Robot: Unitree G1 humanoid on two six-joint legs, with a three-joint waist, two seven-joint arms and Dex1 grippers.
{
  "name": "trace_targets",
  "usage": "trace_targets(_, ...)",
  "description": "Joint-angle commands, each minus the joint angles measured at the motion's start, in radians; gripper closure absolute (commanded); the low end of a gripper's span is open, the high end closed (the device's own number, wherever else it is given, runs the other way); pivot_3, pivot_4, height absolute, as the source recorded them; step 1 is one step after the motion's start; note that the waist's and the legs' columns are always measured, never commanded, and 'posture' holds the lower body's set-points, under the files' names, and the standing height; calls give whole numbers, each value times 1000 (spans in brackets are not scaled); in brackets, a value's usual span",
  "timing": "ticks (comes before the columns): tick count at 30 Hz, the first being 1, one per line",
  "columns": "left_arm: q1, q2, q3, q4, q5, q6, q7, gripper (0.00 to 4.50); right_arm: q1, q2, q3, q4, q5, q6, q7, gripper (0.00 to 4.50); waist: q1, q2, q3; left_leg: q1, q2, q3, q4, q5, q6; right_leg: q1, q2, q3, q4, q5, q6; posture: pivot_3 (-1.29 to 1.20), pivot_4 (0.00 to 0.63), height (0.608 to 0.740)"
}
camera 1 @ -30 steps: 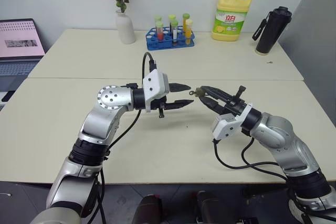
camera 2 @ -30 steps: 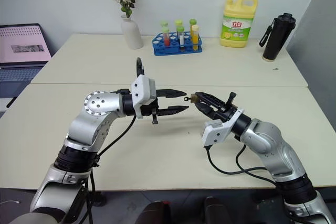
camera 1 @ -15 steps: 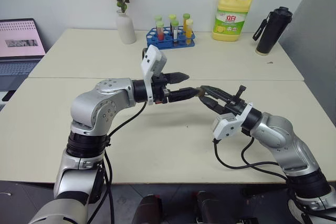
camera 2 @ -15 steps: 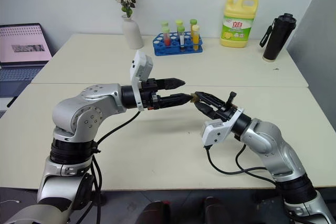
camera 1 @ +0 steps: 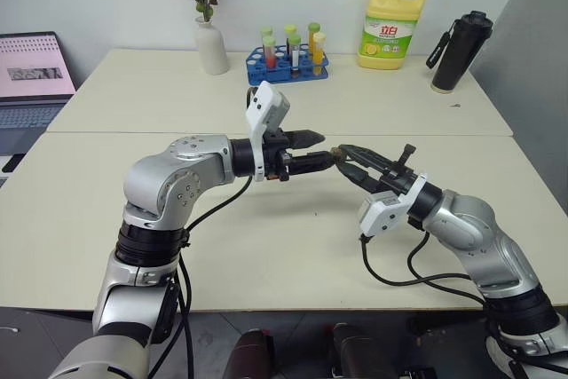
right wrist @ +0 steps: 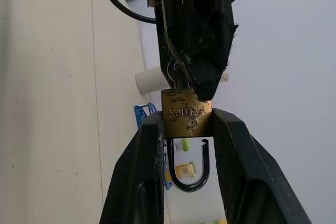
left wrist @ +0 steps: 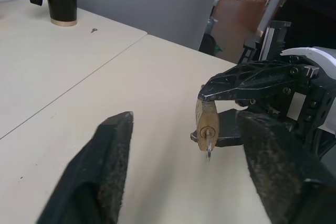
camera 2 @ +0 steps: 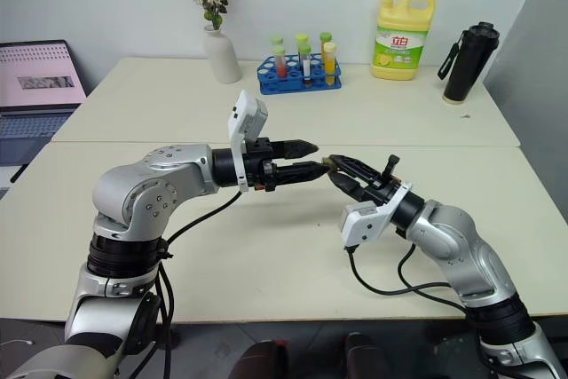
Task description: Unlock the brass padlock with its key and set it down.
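My right gripper (right wrist: pixel 188 117) is shut on the brass padlock (right wrist: pixel 186 112), held in the air above the cream table (camera 1: pixel 293 246) with its black shackle (right wrist: pixel 188 174) pointing away from my left arm. The key (left wrist: pixel 208 152) sticks out of the padlock's (left wrist: pixel 206 124) keyhole as a small silver stub. My left gripper (camera 1: pixel 326 148) faces the right gripper (camera 1: pixel 343 153) tip to tip. Its fingers (left wrist: pixel 102 177) stand open on either side of the key, and I cannot tell whether one of them touches it.
At the back of the table stand a white vase with flowers (camera 1: pixel 212 46), a blue rack of test tubes (camera 1: pixel 288 61), a yellow detergent bottle (camera 1: pixel 391 28) and a black bottle (camera 1: pixel 460 51). A laptop (camera 1: pixel 31 77) sits at the far left.
My left wrist has rolled so its camera block now stands on top, and its fingertips have come up to the padlock. The right arm has not moved.
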Motion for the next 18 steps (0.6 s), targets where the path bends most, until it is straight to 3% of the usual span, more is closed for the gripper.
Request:
trace_targets(1,-21,-1,-11,-23,-9,-11,-11,2625,-22,4,-14,-46,21,-3,2,3610,0,0,0,0,0,0,0,0,0,0,0,0,0,0,0,0,150,740)
trace_targets(6,-13,3,-25,-28,-10,-14,-18,4255,-26,3,-13,-47,22,-7,5,3610,0,0,0,0,0,0,0,0,0,0,0,0,0,0,0,0,150,740)
trace_targets(18,-10,-8,-25,-16,4,-35,-11,4342,-31,4,-12,-50,27,0,21,3610,0,0,0,0,0,0,0,0,0,0,0,0,0,0,0,0,150,740)
